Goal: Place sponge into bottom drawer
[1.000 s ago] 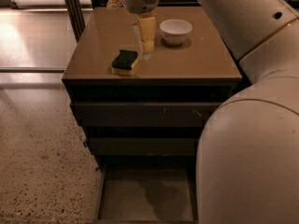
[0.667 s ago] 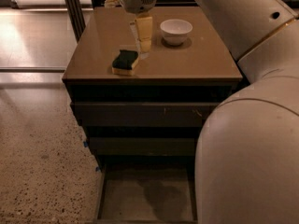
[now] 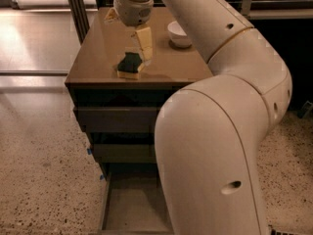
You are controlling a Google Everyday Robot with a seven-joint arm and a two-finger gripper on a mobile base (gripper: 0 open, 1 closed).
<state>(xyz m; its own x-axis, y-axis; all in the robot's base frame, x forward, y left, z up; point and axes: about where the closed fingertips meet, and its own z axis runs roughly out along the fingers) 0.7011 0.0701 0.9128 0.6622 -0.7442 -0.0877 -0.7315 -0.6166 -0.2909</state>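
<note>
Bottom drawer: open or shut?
Open: the drawer juts out under the two upper drawers. The hand is above the cabinet top, beside the sponge.

Glossy brown cabinet top [image 3: 95, 58] below my arm, sponge [image 3: 129, 64] lying flat on it near the front edge, white bowl [image 3: 179, 34] resting at the sponge's 2 o'clock, well apart, my gripper [image 3: 142, 54] low over the top, just at the sponge's 1 o'clock.

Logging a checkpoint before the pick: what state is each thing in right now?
sponge: lying flat on the cabinet top, green side up.
gripper: low over the cabinet top, right beside the sponge.
bottom drawer: pulled open.
top drawer: shut.
middle drawer: shut.
white bowl: upright, partly hidden by the arm.
</note>
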